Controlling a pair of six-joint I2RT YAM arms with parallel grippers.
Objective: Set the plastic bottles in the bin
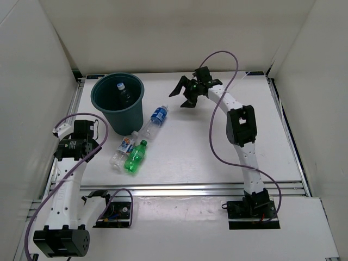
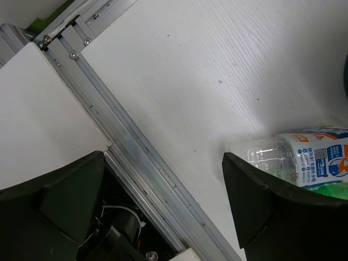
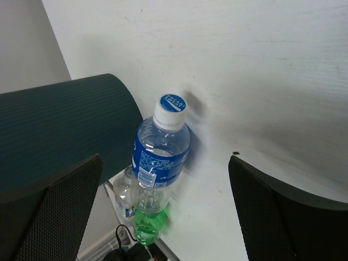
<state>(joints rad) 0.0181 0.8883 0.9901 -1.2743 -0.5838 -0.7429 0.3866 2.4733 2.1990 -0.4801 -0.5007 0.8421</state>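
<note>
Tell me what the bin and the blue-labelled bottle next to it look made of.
Bin: dark teal moulded plastic by the look, matte; the right wrist view shows a finely textured wall. Blue-labelled bottle: clear thin plastic, glossy, see-through below the label, with an opaque white cap.

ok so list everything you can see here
bin: one, dark teal, far left
bottle in the bin: one, clear, inside it
blue-label bottle: one, clear, lying right of the bin
white-blue-red label bottle: one, clear, lying in front of the bin
green bottle: one, bright green, lying beside that one
table: one, white
left gripper: one, black, open, near left
right gripper: one, black, open, far side
</note>
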